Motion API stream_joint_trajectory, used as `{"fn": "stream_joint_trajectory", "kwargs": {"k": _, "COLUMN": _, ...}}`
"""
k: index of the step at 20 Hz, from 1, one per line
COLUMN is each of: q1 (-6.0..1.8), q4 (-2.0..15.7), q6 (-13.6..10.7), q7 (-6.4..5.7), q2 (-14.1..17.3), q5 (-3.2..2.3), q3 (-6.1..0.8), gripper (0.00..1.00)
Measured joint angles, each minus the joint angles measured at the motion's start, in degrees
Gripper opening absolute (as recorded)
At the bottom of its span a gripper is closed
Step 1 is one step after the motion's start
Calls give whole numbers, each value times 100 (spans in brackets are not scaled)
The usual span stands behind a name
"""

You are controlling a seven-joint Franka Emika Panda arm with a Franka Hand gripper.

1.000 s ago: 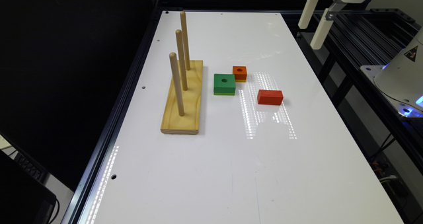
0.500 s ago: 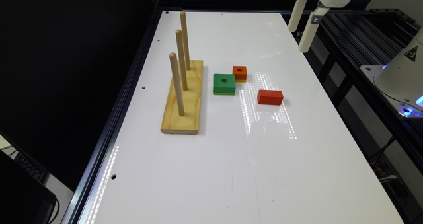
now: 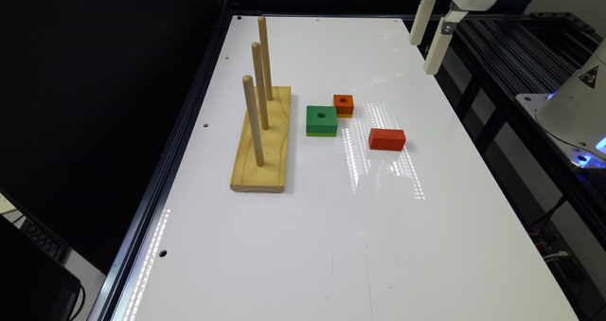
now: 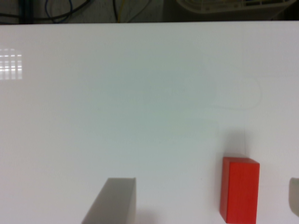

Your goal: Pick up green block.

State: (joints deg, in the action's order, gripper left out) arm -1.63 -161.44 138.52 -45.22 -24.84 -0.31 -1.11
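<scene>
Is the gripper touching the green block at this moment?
Apart. In the exterior view the gripper hangs high near the table's far edge, with a wide gap between it and the green block.

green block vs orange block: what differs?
The green block is larger and wider than the orange block. The green block lies nearer the peg board; the orange block sits just behind it, toward the exterior view's right. Both have a centre hole, a lighter bottom layer, and lie flat on the table.
</scene>
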Motion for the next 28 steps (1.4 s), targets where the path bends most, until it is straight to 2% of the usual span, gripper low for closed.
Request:
{"fn": "stream_joint_trajectory", "kwargs": {"k": 7, "q1": -47, "q4": 207, "q6": 1, "q7": 6, "q2": 186, "q5": -10, "q3": -1, "gripper": 100}}
{"fn": "stream_joint_trajectory", "kwargs": {"k": 10, "q1": -48, "q4": 420, "q6": 9, "q7": 6, "q2": 410, "q5": -11, "q3": -1, "gripper": 100}}
{"fn": "stream_joint_trajectory", "kwargs": {"k": 14, "q1": -49, "q4": 839, "q6": 34, "q7": 6, "q2": 879, "q5": -12, "q3": -1, "gripper": 100}}
{"fn": "stream_joint_trajectory", "kwargs": {"k": 21, "q1": -50, "q4": 1379, "q6": 49, "q7": 6, "q2": 1508, "q5": -13, "q3": -1, "gripper": 100}}
{"fn": "stream_joint_trajectory", "kwargs": {"k": 24, "q1": -50, "q4": 1475, "q6": 49, "q7": 6, "q2": 1625, "q5": -13, "q3": -1, "gripper": 100}}
{"fn": "stream_joint_trajectory", "kwargs": {"k": 28, "q1": -50, "q4": 1490, "q6": 49, "q7": 6, "q2": 1642, "q5": -13, "q3": -1, "gripper": 100}}
